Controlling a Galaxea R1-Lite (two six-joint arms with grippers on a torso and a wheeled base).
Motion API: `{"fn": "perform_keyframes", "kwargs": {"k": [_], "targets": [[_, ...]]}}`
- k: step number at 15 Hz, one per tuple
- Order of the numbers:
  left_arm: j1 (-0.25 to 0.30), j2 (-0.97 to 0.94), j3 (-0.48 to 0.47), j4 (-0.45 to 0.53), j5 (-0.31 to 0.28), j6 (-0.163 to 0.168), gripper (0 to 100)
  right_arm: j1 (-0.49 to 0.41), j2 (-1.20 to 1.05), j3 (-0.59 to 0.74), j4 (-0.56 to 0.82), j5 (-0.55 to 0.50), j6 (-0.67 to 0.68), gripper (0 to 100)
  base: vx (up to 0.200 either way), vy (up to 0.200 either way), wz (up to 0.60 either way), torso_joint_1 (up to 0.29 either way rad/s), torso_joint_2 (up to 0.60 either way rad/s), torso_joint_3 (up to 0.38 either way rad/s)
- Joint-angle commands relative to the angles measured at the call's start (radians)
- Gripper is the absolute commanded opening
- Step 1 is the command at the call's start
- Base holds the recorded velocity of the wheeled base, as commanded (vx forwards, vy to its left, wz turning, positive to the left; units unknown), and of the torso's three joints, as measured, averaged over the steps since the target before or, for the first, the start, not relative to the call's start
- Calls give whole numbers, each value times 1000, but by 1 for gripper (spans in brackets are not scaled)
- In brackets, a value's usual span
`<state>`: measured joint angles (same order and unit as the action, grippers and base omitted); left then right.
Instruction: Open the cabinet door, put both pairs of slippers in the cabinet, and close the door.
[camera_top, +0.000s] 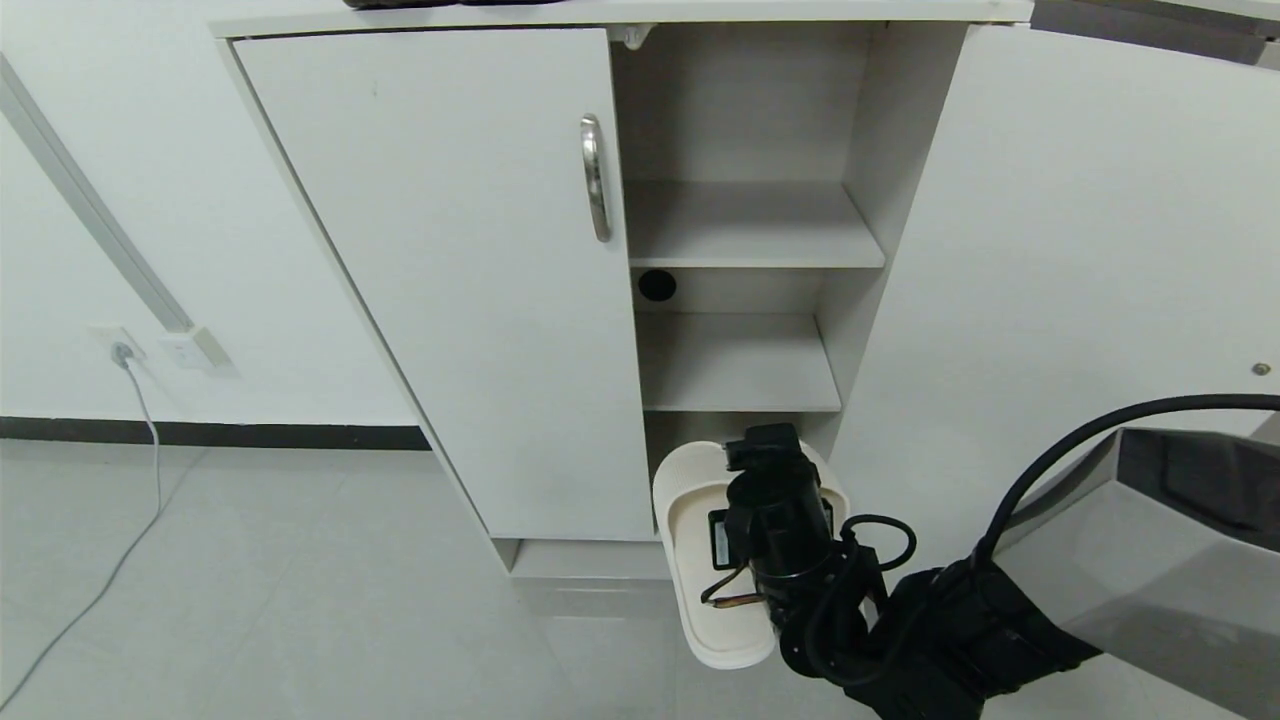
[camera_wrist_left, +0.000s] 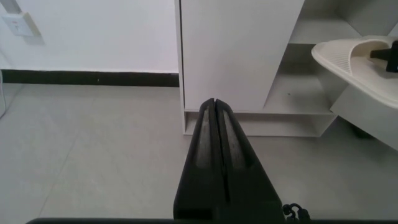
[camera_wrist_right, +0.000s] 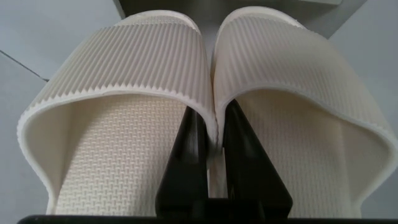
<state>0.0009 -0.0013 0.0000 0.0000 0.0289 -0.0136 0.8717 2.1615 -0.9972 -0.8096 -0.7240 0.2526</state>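
While right gripper (camera_wrist_right: 211, 130) pinches adjoining strap edges of cream slippers (camera_top: 688, 520), one finger under each strap, jaws clamped on pair. Slippers held side by side off floor (camera_top: 300, 600), toes at mouth of cabinet (camera_top: 900, 150) bottom compartment, under lower shelf (camera_top: 735, 370). Left gripper (camera_wrist_left: 214, 106): fingers pressed together, nothing between, low over floor, facing cabinet base. Right door (camera_top: 1060, 250) swung wide open. Left door (camera_top: 450, 290) shut, metal handle (camera_top: 595, 178) at inner edge.
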Motion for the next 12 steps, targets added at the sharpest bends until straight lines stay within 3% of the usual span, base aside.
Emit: {"fn": "perform_keyframes", "kwargs": {"k": [1,5,12], "targets": [[1,1,0,0,0,0,0,-19,43,-4,-26,0,-4,0,0,0,0,0,0,0],[1,1,0,0,0,0,0,-28,77,11,-227,-6,-113,0,0,0,0,0,0,0],[1,1,0,0,0,0,0,-53,101,11,-392,-6,-182,0,0,0,0,0,0,0]]}}
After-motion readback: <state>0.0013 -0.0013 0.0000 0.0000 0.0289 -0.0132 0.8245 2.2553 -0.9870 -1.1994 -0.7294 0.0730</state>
